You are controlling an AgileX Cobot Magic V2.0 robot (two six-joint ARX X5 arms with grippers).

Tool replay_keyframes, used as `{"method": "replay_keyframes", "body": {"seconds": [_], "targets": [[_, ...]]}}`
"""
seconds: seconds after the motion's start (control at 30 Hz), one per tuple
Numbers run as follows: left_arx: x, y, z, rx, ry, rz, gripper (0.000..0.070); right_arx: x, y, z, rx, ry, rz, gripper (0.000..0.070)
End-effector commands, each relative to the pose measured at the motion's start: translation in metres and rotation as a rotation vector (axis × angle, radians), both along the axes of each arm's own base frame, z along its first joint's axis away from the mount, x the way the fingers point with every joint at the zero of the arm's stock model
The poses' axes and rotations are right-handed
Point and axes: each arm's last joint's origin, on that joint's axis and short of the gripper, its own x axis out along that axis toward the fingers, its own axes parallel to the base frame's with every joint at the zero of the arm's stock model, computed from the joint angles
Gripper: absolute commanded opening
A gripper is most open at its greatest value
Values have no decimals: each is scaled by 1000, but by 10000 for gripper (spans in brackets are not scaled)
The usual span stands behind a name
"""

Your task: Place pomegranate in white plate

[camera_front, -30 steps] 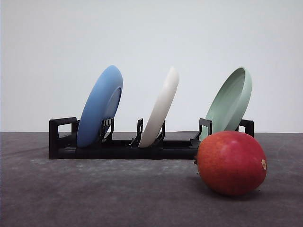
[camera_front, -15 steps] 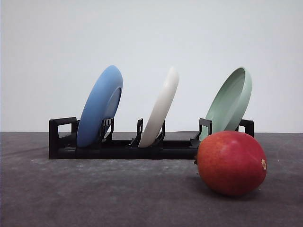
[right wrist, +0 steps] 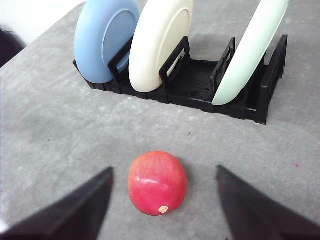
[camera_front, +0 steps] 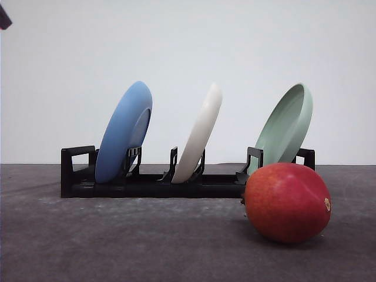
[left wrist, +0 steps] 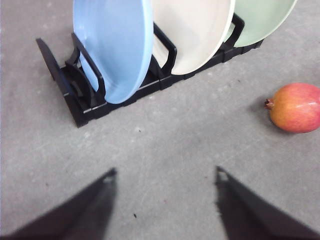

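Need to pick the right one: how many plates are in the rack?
3, all leaning in the rack: blue plate left, white plate middle, green plate right, behind the pomegranate.

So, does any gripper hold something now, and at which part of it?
Nothing is held. The left gripper and the right gripper are both open and empty; the pomegranate lies free on the table.

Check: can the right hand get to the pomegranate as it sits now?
Probably yes. The right hand is open with the pomegranate lying well below and ahead of its fingers on bare table. The plate rack stands well behind the fruit, so nothing blocks the approach.
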Motion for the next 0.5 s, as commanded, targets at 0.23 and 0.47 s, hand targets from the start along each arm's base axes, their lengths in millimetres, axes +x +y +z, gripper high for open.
{"method": "replay_keyframes", "body": {"seconds": [0.23,0.47], "targets": [[0,-8,8,18,-87,-107,412,-1,0,6,9,-24,8,458],[11,-20,13,-2,-167,-162,384,0,0,6,30,-13,3,457]]}}
